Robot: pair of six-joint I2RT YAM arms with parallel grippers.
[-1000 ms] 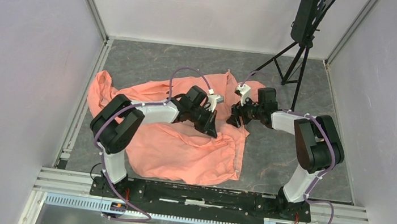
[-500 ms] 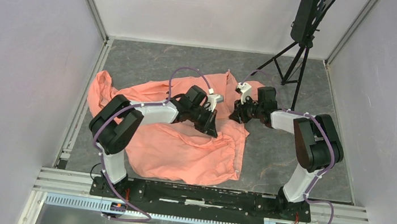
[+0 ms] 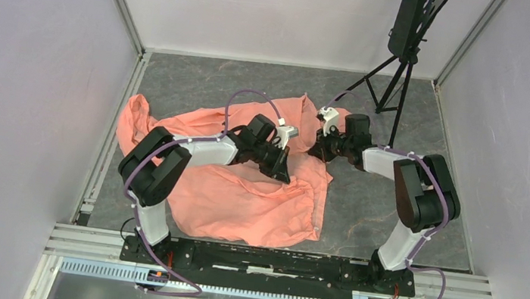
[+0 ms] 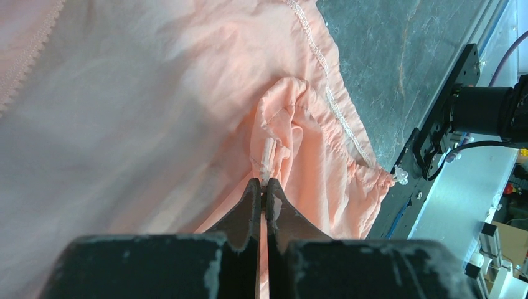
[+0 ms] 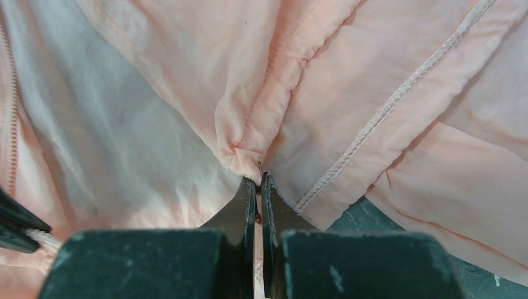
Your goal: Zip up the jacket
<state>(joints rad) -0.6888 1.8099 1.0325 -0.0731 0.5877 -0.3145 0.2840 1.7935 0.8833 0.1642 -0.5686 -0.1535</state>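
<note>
The salmon-pink jacket (image 3: 241,196) lies crumpled on the grey floor between the two arms. My left gripper (image 3: 283,173) is shut on the jacket near its gathered hem. In the left wrist view its jaws (image 4: 262,185) pinch a pale zipper strip (image 4: 268,156) that rises from a bunched fold. My right gripper (image 3: 316,153) sits at the jacket's upper right edge. In the right wrist view it (image 5: 258,180) is shut on a puckered fold (image 5: 246,146) along a seam line. Whether a zipper pull sits between those jaws is hidden.
A black tripod stand (image 3: 401,63) rises at the back right, just behind the right arm. White walls enclose the floor on three sides. A metal rail (image 3: 271,261) with the arm bases runs along the near edge.
The right gripper has closed from open onto the jacket fold and shifted slightly toward the back. The left gripper has kept its grip and place.
</note>
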